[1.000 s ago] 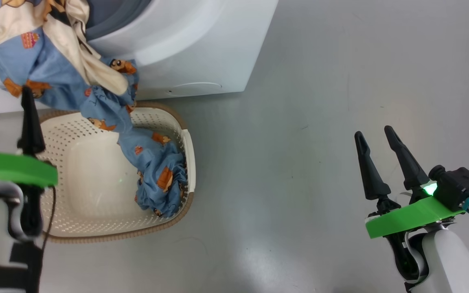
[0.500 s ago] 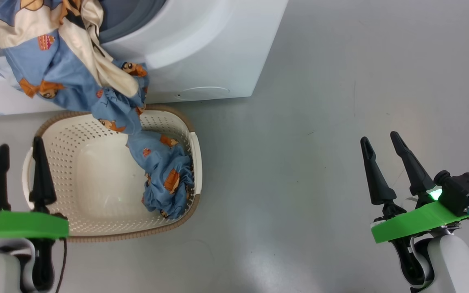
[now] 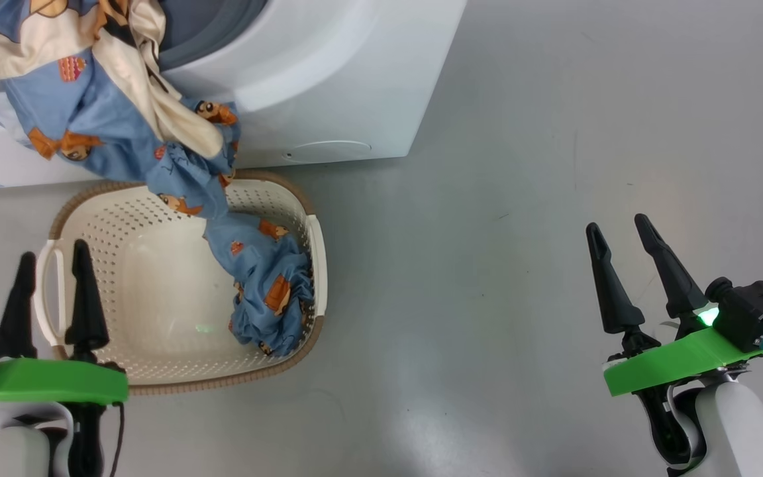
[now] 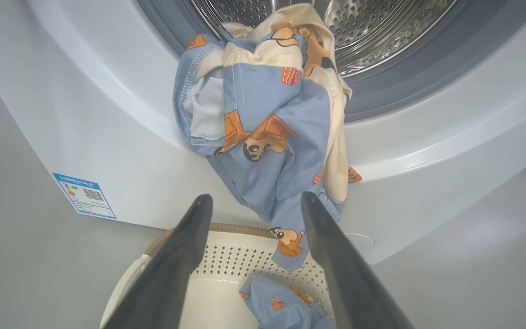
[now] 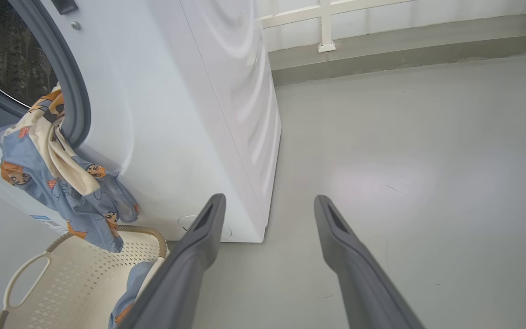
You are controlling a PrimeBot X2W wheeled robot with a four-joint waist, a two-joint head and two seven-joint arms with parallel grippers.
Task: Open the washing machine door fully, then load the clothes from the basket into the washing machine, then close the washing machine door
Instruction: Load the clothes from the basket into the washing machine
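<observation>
Plainly, the clothes (image 3: 110,126) are only half loaded: they hang from the drum (image 4: 372,27) mouth down the washer (image 3: 328,79) front, with the tail bunched in the basket (image 3: 150,298). The left end effector (image 3: 53,250) hovers over the basket's left rim, jaws wide, holding nothing. The right end effector (image 3: 616,224), likewise wide and empty, is over the floor (image 3: 487,265), well apart. A good grasp would take the bunched tail, lift it clear of the rim, and push deep so nothing trails over the gasket (image 4: 381,96).
</observation>
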